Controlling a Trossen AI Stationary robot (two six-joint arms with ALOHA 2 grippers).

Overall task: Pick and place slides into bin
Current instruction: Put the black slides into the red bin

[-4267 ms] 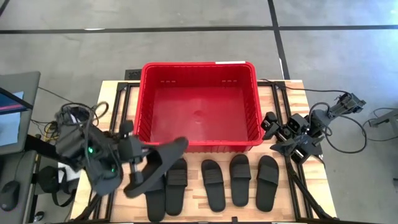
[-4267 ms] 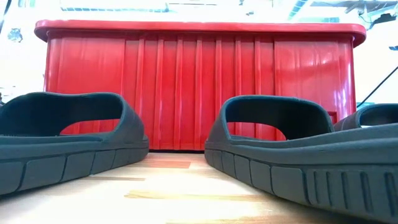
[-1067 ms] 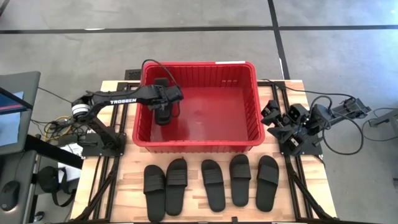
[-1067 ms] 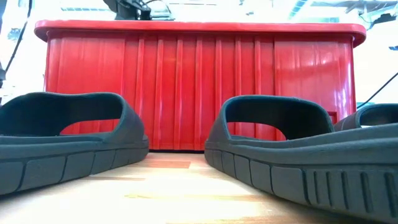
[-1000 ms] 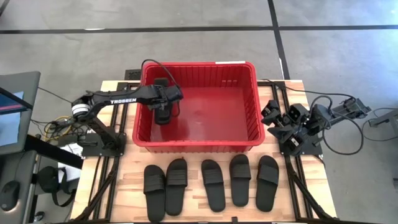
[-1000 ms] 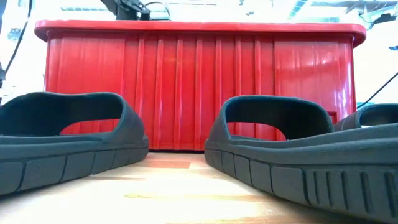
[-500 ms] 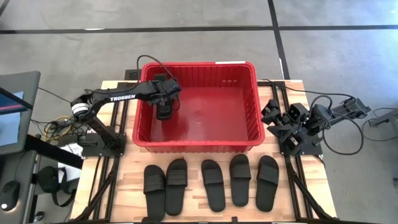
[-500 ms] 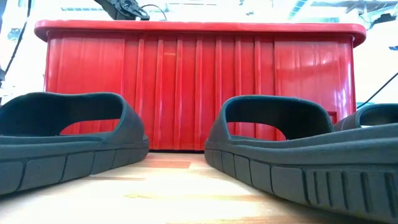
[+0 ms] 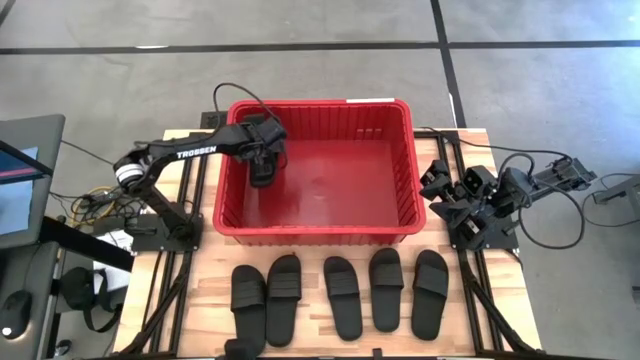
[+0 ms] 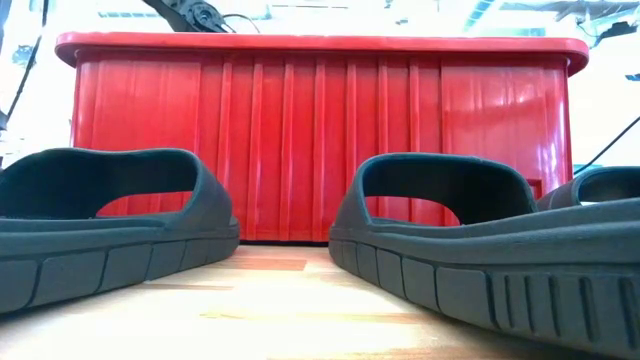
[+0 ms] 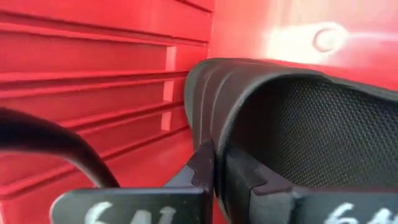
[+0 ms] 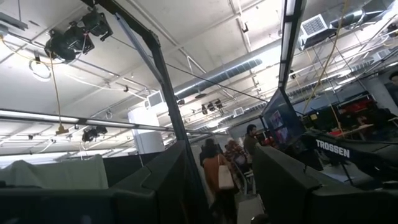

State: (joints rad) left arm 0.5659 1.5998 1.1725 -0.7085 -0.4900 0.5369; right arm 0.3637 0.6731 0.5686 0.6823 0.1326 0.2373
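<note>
A: Where's room in the bin (image 9: pixel 315 112)?
B: Middle and right of the floor are bare red. Left arm's gripper (image 9: pixel 262 170) w/ a slide (image 9: pixel 263 172) fills the back-left corner, close to the wall.
A: Table front?
B: Five slides (image 9: pixel 345 290) in a row, narrow gaps btwn them; a bare strip runs btwn row and bin.
A: Right side?
B: Right arm (image 9: pixel 480 205) sits folded beside the bin.

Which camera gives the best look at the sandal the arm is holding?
The left wrist view: the slide fills it, pinched in the left end effector. The high view shows it small, inside the bin. The low view hides it behind the bin wall; the right wrist view misses it.
</note>
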